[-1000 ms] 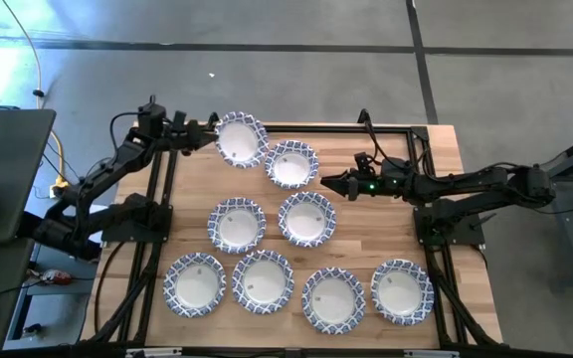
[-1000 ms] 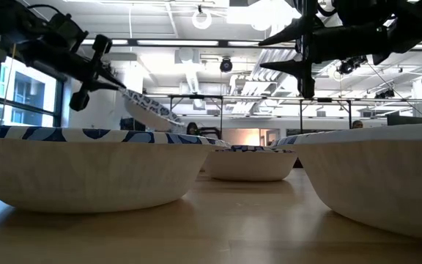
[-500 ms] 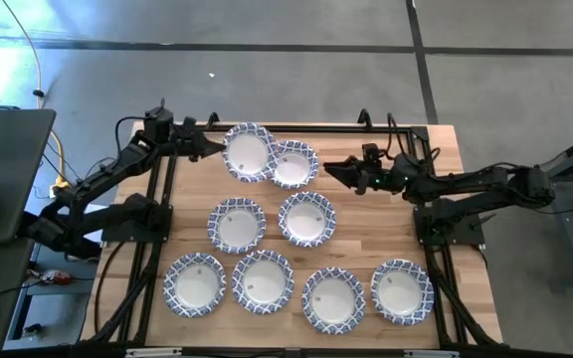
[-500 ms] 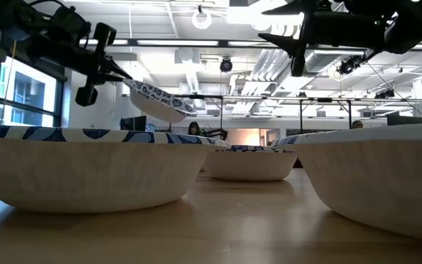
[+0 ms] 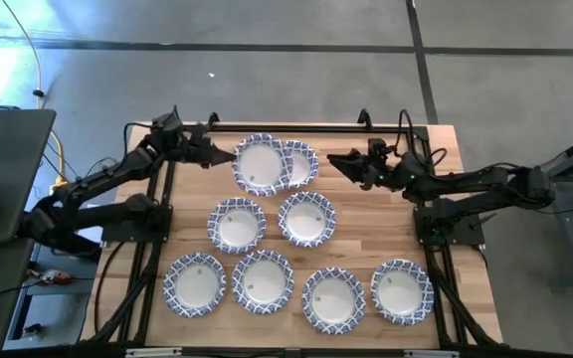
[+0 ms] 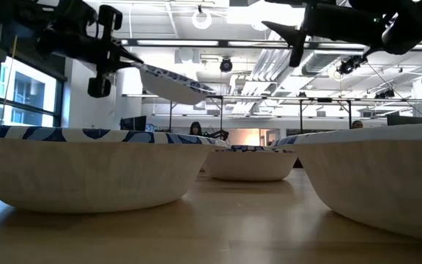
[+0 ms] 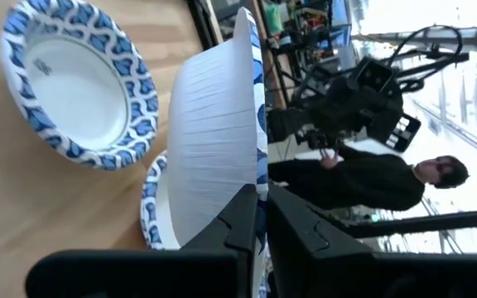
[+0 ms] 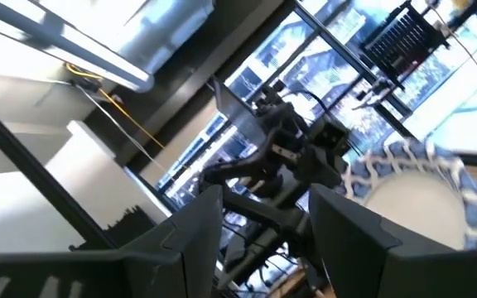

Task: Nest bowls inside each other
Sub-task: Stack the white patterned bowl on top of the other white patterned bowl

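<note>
Above the far side of the wooden table [image 5: 366, 254], the left gripper [image 5: 229, 156] pinches the rim of one blue-rimmed bowl [image 5: 262, 165], its two fingers [image 7: 247, 217] pressed tight on either side of the patterned edge. That held bowl hangs clear of the tabletop, tilted, and from overhead it overlaps a second bowl [image 5: 301, 163] resting on the wood beneath it. Facing it from the other side, the right gripper [image 5: 334, 162] hovers in the air just beside that pair with its fingers spread and nothing between them. Nearer the middle of the table sit two more bowls [image 5: 237, 224] side by side, and four others [image 5: 263, 281] line the near edge in a row. Beyond the table, a person in dark clothing [image 7: 363, 178] shows in the left wrist view.
</note>
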Available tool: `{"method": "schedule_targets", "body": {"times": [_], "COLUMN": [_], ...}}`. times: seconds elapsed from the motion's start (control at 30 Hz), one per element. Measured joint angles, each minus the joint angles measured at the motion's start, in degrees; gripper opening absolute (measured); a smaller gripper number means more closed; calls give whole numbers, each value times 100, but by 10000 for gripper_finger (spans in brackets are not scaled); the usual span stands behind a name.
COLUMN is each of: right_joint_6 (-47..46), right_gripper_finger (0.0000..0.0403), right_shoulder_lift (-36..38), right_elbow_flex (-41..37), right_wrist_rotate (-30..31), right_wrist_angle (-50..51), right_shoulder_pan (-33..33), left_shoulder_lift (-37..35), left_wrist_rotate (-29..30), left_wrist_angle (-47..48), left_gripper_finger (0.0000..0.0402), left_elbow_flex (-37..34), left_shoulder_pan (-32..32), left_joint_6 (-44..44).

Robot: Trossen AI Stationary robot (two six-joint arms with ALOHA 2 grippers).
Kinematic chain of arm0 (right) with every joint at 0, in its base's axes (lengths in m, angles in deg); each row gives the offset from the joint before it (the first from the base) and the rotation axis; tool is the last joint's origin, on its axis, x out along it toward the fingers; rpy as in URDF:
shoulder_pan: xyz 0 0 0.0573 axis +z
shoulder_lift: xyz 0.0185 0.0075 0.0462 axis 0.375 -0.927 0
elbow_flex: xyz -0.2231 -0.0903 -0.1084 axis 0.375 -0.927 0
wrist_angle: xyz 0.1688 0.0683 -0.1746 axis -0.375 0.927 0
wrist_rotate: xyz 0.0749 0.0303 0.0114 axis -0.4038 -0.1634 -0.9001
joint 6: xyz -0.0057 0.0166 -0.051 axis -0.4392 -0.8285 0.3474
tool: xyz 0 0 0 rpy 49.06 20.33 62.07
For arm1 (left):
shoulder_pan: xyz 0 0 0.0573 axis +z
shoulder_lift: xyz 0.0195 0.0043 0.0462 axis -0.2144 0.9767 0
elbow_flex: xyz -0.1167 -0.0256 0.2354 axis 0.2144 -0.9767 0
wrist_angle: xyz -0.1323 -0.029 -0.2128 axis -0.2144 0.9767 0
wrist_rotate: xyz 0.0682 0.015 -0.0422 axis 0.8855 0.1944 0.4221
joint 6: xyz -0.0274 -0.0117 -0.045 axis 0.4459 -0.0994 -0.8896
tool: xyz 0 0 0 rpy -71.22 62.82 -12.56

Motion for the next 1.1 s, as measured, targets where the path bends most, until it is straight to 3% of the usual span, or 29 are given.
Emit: {"method": "schedule_targets", "body": {"times": [0.2,0.43,0.73,1.1], "right_joint_6": [149,346,1037,1022], "right_gripper_finger": [172,172,172,172], "right_shoulder_lift": [0,4,4,263], "right_elbow_flex": [0,0,0,-2], "right_wrist_rotate": [-16,-554,-897,-1072], "right_wrist_angle": [-632,-1544,-1621,-1557], "right_shoulder_pan": [0,-119,-125,-358], "left_shoulder_lift": [68,381,1114,2169], "left_wrist_rotate": [324,617,865,1022], "left_wrist_angle": [2,-199,-1222,-2699], "left_gripper_finger": [14,14,14,14], "left_elbow_flex": [0,0,0,0], "left_shoulder_pan": [-550,-1176,-1802,-2471], "left_joint_6": [-59,-150,-591,-1227]}}
